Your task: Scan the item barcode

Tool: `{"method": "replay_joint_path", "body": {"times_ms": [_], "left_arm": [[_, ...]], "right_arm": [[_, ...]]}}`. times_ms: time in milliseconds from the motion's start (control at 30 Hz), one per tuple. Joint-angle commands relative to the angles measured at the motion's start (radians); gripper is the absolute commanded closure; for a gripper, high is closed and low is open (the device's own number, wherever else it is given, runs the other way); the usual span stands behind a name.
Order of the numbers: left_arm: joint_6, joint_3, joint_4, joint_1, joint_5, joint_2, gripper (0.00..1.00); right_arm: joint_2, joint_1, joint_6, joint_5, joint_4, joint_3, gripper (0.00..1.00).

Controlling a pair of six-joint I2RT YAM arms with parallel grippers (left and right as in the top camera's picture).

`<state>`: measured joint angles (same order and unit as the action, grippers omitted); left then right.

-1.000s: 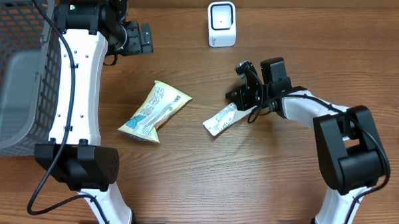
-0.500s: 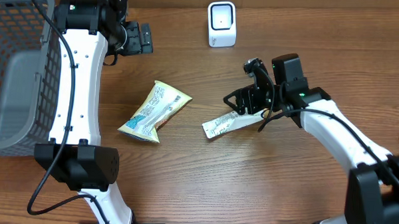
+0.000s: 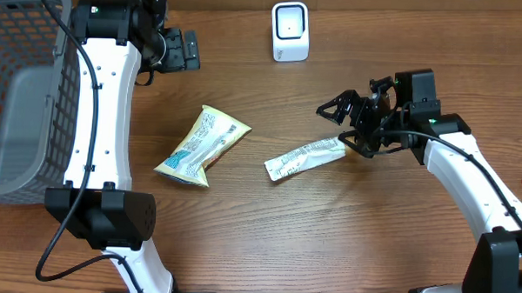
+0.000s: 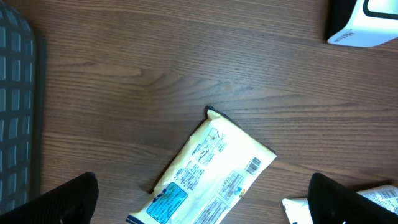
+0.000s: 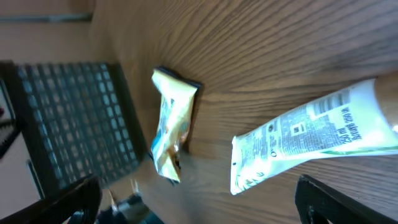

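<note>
Right end effector (image 3: 333, 125) hangs spread wide just past the right end of the white tube (image 3: 304, 158), which lies flat mid-tabletop, a yellow packet (image 3: 202, 146) to its left. Left end effector (image 3: 193, 51), also spread, hovers near the far edge, left of the scanner (image 3: 290, 32).

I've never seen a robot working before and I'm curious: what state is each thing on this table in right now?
Long white plastic tube: lying flat, not gripped.
Yellow crinkled snack packet: lying flat, barcode side up.
White box-shaped barcode scanner: standing upright, nothing in front of it.
Grey mesh plastic basket: no items visible inside.
Left hand: open, empty.
Right hand: open, at the tube's end.
</note>
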<state>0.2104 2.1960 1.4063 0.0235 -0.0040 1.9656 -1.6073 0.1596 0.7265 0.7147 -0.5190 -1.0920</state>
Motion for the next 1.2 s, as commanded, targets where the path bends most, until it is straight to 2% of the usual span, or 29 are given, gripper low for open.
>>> {"method": "replay_joint_path", "body": {"times_ms": [0, 200, 500, 633, 733, 900, 967, 1167], "left_arm": [[0.014, -0.003, -0.001, -0.010, -0.006, -0.009, 0.00], [0.014, -0.003, -0.001, -0.010, -0.006, -0.009, 0.00], [0.014, -0.003, -0.001, -0.010, -0.006, -0.009, 0.00], [0.014, -0.003, -0.001, -0.010, -0.006, -0.009, 0.00], [0.014, -0.003, -0.001, -0.010, -0.006, -0.009, 0.00], [0.014, -0.003, -0.001, -0.010, -0.006, -0.009, 0.00], [0.014, -0.003, -0.001, -0.010, -0.006, -0.009, 0.00], [0.014, -0.003, -0.001, -0.010, -0.006, -0.009, 0.00]], "right_arm": [[0.019, 0.002, 0.287, -0.184, -0.081, -0.003, 0.00], [0.019, 0.001, 0.551, -0.373, -0.256, -0.003, 0.00], [-0.041, 0.002, 0.748, -0.489, -0.262, -0.003, 0.00], [-0.101, 0.004, 0.735, -0.485, -0.229, -0.003, 0.00], [-0.121, 0.010, 0.670, -0.451, -0.207, -0.003, 0.00], [-0.117, 0.050, 0.429, -0.298, -0.140, -0.003, 0.00], [-0.097, 0.078, 0.382, -0.263, -0.134, -0.003, 0.00], [-0.042, 0.197, 0.427, -0.276, -0.235, -0.003, 0.00]]}}
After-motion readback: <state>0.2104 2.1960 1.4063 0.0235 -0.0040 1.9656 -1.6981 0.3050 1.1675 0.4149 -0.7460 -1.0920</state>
